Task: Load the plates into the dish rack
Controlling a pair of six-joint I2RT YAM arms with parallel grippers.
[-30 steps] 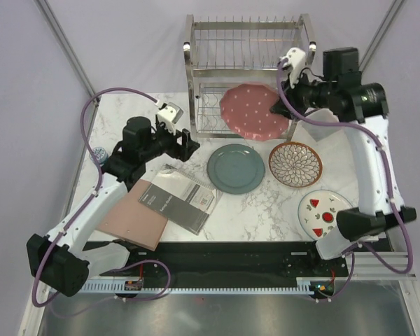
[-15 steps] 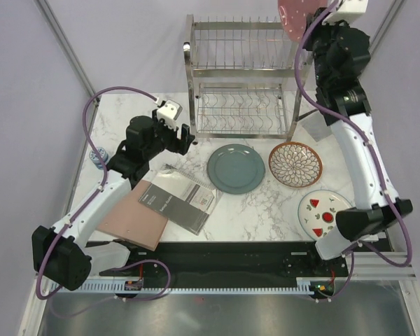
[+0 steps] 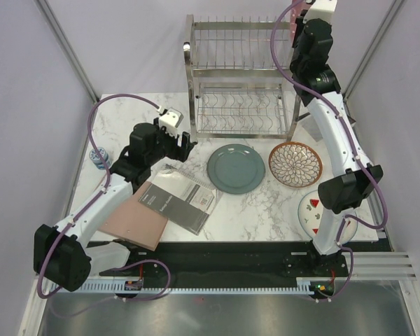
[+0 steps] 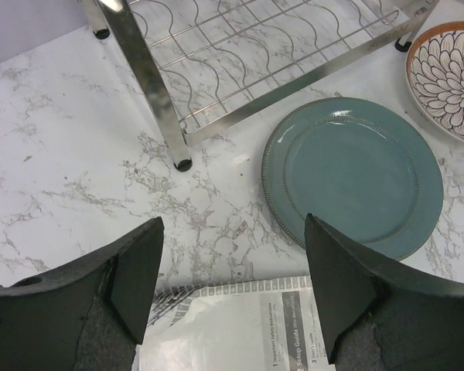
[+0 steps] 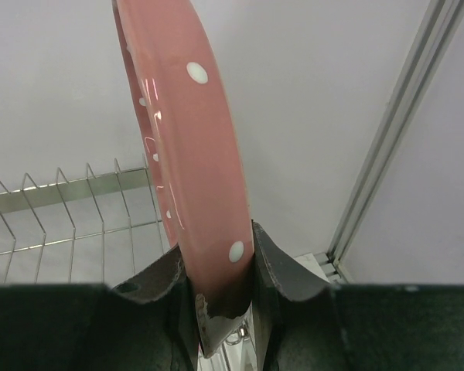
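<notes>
Pink plate (image 5: 187, 147) in right end effector (image 5: 220, 277)

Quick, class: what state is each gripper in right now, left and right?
Left gripper: open, holding nothing.
Right gripper: shut on the round pink plate with white dots, held on edge.
</notes>
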